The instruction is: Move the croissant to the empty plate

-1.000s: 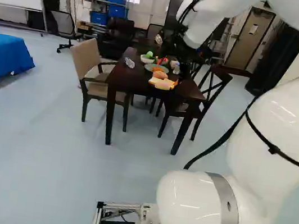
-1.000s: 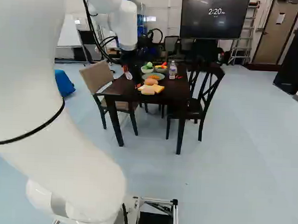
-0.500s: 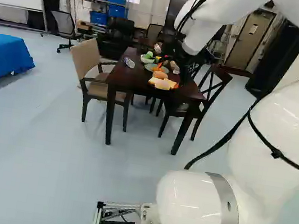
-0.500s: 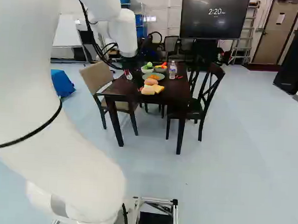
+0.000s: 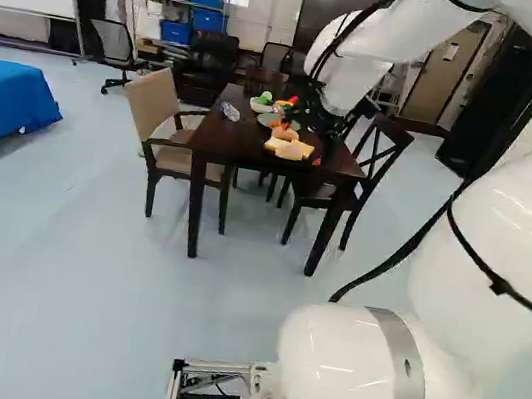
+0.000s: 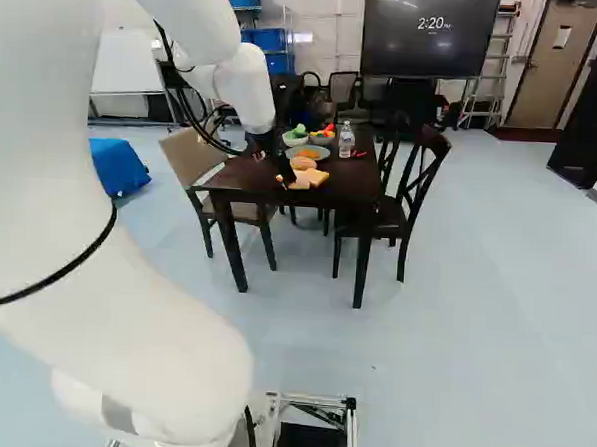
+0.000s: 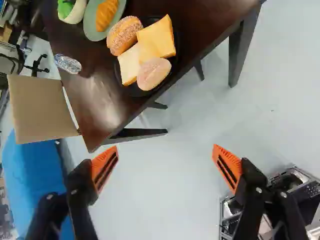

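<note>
Your white arm (image 6: 248,86) has swung down nearer the dark wooden table (image 7: 97,102), its orange-padded black fingers (image 7: 102,164) spread around nothing, and since the golden-brown croissant (image 7: 105,15) sits on a round green plate (image 7: 89,22) well ahead of them, you likely need more reach before gripping.

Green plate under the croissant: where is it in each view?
Left base view: green plate upper middle, on the dark table.
Right base view: green plate upper middle, behind the bread slices.
Wrist view: green plate between pale bowl and sugared bun.
Shared landmark: beige chair.
</note>
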Available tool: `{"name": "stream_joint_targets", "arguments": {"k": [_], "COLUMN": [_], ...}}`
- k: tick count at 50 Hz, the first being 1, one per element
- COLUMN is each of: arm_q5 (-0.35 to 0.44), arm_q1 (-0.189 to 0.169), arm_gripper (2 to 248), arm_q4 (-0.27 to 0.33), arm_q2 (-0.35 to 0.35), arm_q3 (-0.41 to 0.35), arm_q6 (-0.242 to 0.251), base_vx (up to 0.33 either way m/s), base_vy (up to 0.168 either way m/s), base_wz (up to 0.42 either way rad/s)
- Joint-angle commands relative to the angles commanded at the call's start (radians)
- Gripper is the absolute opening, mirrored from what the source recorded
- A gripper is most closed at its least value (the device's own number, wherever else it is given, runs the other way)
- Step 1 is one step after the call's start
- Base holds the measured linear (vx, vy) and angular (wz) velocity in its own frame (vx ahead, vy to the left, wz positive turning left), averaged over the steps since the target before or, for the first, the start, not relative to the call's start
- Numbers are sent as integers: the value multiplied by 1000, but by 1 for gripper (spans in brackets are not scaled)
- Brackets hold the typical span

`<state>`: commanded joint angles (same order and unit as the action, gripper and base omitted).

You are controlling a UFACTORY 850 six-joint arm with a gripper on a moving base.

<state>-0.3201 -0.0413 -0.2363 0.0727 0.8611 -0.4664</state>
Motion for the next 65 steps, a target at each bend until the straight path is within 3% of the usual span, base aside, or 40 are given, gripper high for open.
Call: {"name": "stream_joint_targets", "arguments": {"k": [65], "arm_q5": [756], "arm_q1": [26], "arm_gripper": [247], "arm_q4": [150], "arm_q2": [131], "arm_q3": [-491], "arm_q6": [296], "base_vx": [0], "base_vy": [0], "base_wz": [0]}}
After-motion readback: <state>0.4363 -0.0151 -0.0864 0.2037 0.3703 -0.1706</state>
